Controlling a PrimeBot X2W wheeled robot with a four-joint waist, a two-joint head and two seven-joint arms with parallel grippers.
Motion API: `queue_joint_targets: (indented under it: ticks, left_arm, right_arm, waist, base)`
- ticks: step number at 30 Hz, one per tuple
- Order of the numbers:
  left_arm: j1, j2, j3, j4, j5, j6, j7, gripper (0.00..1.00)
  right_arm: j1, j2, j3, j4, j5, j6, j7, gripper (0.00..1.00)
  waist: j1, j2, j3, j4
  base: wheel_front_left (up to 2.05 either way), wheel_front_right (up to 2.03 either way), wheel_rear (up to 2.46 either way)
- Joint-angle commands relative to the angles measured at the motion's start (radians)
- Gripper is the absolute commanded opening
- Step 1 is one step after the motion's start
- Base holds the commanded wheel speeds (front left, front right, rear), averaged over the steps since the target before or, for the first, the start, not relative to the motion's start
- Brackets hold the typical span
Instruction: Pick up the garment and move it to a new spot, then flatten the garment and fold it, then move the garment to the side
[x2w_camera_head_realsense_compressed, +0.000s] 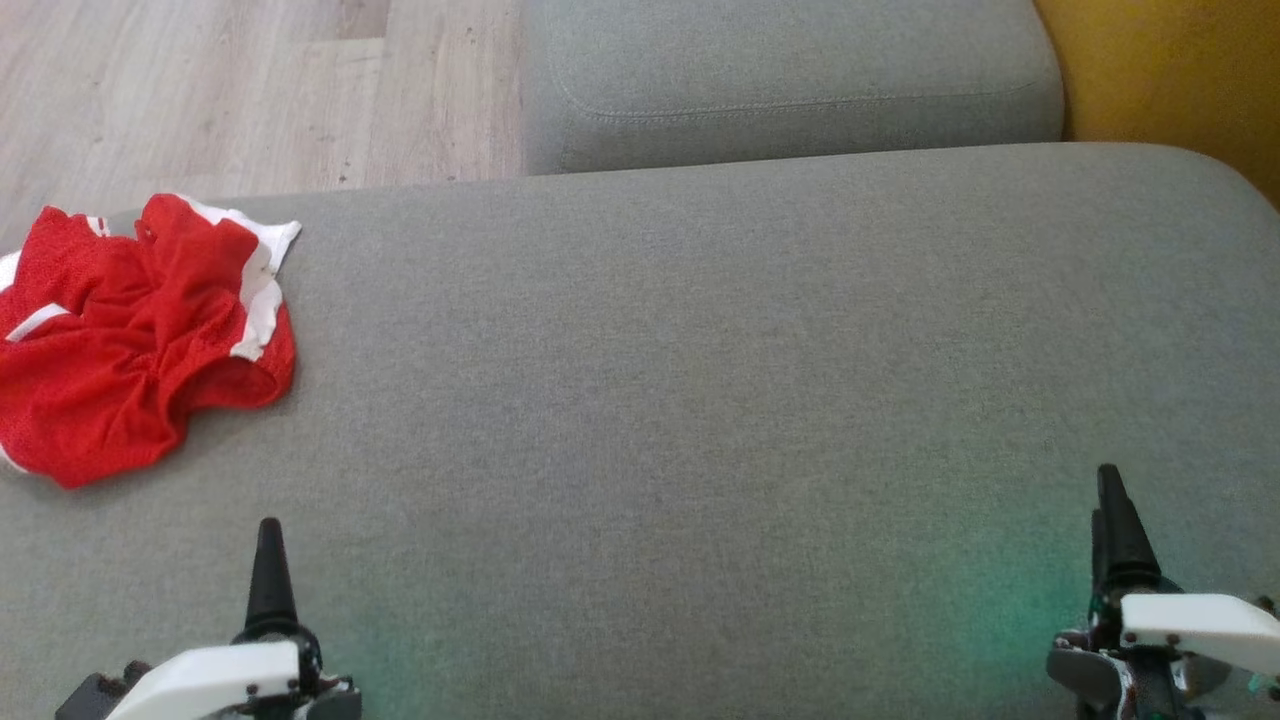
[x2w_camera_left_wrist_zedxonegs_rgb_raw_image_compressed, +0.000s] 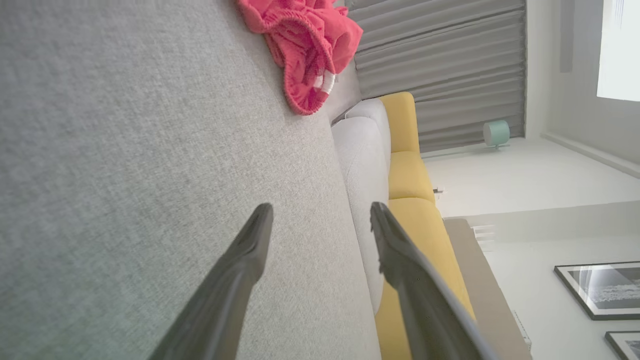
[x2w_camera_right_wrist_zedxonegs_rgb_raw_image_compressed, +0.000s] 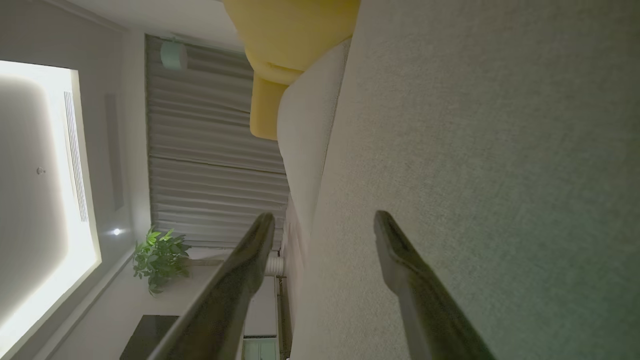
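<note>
With left claw (x2w_camera_left_wrist_zedxonegs_rgb_raw_image_compressed: 321, 210) and right claw (x2w_camera_right_wrist_zedxonegs_rgb_raw_image_compressed: 325, 218) released and empty, I'd pinch the light, floppy garment (x2w_camera_head_realsense_compressed: 130, 340) by its white-trimmed hem at the sofa's (x2w_camera_head_realsense_compressed: 700, 400) left edge.

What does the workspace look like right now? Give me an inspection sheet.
Surface: grey sofa cushion, flat.
Job's things: red garment with white trim, crumpled at the cushion's far left, not yet flattened or folded.
Clutter: nothing seen.
Grippers: left gripper open, holding nothing; right gripper open, holding nothing; both apart from the garment.
Cables: nothing seen.
Surroundings: wood floor, yellow cushion, grey curtain, potted plant.
</note>
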Motion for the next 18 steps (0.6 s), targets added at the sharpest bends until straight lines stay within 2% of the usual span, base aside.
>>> queue_joint_targets:
  ticks: [1, 18]
  left_arm:
    - [-0.022, 0.005, -0.005, -0.046, 0.037, 0.004, -0.01, 1.0]
    - [-0.003, 0.006, -0.053, -0.084, 0.318, 0.016, -0.06, 1.0]
  right_arm:
    - [-0.022, -0.003, 0.014, -0.046, -0.038, 0.002, -0.012, 1.0]
    - [-0.004, -0.005, 0.06, -0.099, -0.304, 0.003, -0.062, 1.0]
  waist:
    - [-0.0001, 0.0, -0.001, 0.001]
    - [-0.0001, 0.0, -0.01, 0.005]
  base:
    - [0.0, 0.0, 0.0]
    - [0.0, 0.0, 0.0]
